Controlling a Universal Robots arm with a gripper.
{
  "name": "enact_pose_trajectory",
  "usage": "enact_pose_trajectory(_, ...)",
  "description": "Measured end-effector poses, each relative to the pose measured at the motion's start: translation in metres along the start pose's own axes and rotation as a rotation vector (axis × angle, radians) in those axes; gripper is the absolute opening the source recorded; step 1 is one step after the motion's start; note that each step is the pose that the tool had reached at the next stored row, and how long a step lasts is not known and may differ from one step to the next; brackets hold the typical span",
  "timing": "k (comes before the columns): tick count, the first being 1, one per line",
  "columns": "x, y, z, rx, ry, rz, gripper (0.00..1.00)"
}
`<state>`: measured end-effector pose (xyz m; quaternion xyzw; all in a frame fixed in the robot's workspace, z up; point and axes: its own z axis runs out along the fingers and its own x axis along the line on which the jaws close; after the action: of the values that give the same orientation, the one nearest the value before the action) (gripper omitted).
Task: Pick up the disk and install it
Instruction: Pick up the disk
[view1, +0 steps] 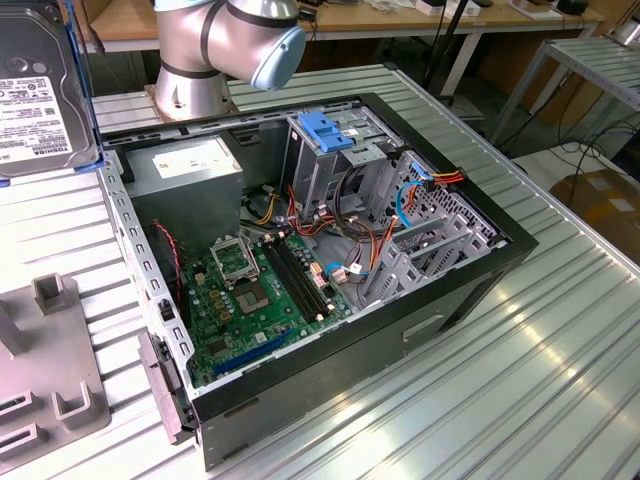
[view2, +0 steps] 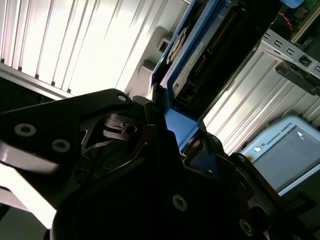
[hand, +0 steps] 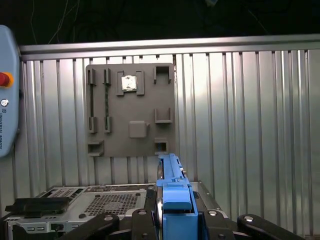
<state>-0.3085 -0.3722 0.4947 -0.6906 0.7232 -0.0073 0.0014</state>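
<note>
Gripper (view2: 176, 131) jaws closed hard on the disk (view2: 212, 52), pinching its blue carrier edge. The frame is clamped btwn the black jaws in both wrist views.

In the exterior view the disk (view1: 38, 90) hangs clear of the table (view1: 500, 400), label side toward the camera. It is at the view's far left, well apart from the open PC case (view1: 470, 290) and not yet in it.

Arm (view1: 220, 40) stands behind the case. Inside are the motherboard (view1: 255, 290), a grey PSU box (view1: 190, 170), and a metal drive cage w/ a blue clip (view1: 325, 130) on top.

Grey fixture plate (hand: 130, 110) lies flat on the ribbed tabletop beside the case. Teach pendant (view2: 285, 150) is nearby.
</note>
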Motion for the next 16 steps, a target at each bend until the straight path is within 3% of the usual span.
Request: enact_pose_trajectory(16, -0.001, -0.0225, 0.0003, 0.0, 0.0, 0.0, 0.37)
